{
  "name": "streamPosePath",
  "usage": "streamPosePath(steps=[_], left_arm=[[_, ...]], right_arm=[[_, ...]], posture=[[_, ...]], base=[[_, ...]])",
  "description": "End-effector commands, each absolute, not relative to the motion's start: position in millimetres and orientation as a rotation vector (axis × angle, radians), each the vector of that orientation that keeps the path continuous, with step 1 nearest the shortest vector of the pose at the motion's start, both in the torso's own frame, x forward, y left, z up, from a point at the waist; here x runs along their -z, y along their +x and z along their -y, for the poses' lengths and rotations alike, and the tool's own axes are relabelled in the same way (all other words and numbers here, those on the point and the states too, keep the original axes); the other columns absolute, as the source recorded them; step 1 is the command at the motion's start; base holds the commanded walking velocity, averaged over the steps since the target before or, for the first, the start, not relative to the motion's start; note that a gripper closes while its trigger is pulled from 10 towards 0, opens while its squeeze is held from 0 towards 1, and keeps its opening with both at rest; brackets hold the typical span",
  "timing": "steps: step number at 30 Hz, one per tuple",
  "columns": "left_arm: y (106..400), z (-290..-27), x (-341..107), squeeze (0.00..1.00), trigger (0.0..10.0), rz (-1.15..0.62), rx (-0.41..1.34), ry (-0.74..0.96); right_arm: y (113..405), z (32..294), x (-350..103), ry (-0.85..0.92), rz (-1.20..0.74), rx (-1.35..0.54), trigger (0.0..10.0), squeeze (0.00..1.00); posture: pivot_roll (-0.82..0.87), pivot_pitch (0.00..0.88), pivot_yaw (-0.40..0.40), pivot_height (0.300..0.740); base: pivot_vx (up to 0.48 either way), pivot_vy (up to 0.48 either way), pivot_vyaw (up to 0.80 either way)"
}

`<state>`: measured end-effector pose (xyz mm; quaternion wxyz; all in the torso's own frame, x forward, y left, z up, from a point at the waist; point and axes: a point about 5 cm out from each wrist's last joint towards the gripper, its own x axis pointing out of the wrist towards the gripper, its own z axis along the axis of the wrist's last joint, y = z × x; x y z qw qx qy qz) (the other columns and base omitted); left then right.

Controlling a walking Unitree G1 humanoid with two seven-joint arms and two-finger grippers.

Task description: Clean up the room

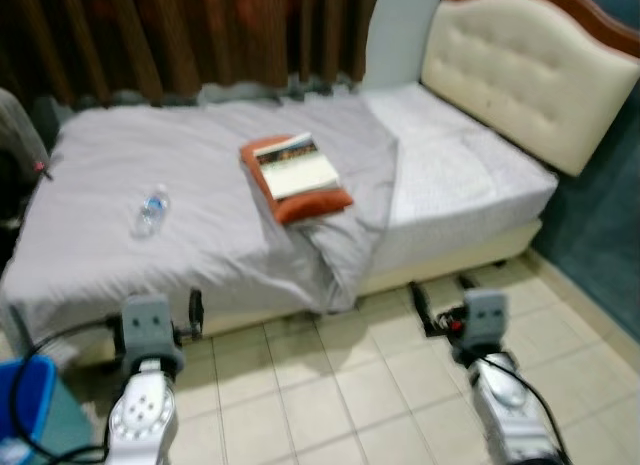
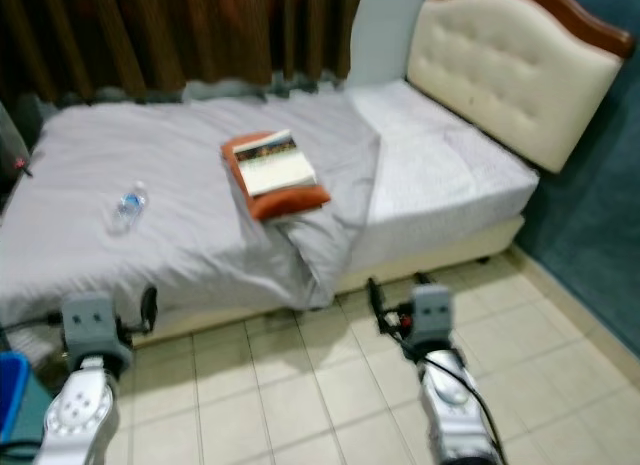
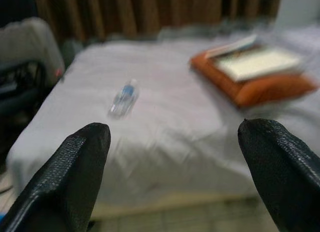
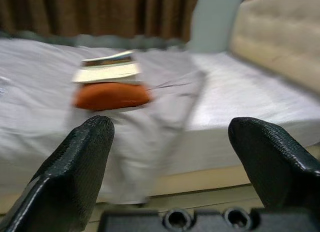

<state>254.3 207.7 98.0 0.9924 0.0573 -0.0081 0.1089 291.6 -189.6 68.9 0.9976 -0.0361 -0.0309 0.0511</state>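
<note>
A: Left gripper point(image 3: 172, 177) and right gripper point(image 4: 180, 167) hover over the tiled floor before the bed point(image 1: 110, 155), fingers spread wide, holding nothing.

B: Where is the clutter?

A: A clear plastic water bottle point(image 1: 150, 211) lies on the grey sheet toward the left; a book point(image 1: 297, 166) rests on an orange cushion point(image 1: 310, 203) mid-bed. I'd step closer first, then reach the left gripper across the bottle's width.

A bedroom in a home. Ahead of both grippers, a low bed point(image 1: 450, 175) with grey blanket point(image 1: 200, 215) and cream tufted headboard point(image 1: 520, 65); beyond it, dark brown curtains point(image 1: 180, 35) along the wall. Underfoot, pale floor tiles point(image 1: 320, 385).
</note>
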Motion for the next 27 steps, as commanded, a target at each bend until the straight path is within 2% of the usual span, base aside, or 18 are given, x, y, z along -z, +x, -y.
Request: streamPosePath(steps=[1, 8, 18, 27], left_arm=[[252.0, -210.1, -107.2, 0.0, 10.0, 0.055, -0.214, 0.11], [256.4, -203.8, -92.5, 0.0, 10.0, -0.023, -0.246, 0.098], [265.5, -198.4, -84.7, 0.0, 10.0, -0.07, -0.195, 0.226], [269.9, -195.4, -85.7, 0.0, 10.0, -0.062, -0.211, 0.146]], right_arm=[[293.4, 178.0, -73.8, -0.062, 0.093, -0.124, 10.0, 1.0], [305.8, 171.9, -76.5, 0.068, 0.068, -0.11, 10.0, 1.0], [300.7, 154.4, -61.8, 0.055, -0.015, -0.258, 10.0, 1.0], [296.4, 144.1, -55.9, 0.082, -0.056, -0.379, 10.0, 1.0]], posture=[[0.11, 0.0, -0.035, 0.74], [0.11, 0.0, -0.038, 0.74], [0.11, 0.0, -0.032, 0.74], [0.09, 0.0, -0.022, 0.74]], base=[[0.3, -0.371, 0.0], [0.333, -0.291, 0.0], [0.0, 0.0, 0.0], [0.391, 0.275, 0.0]])
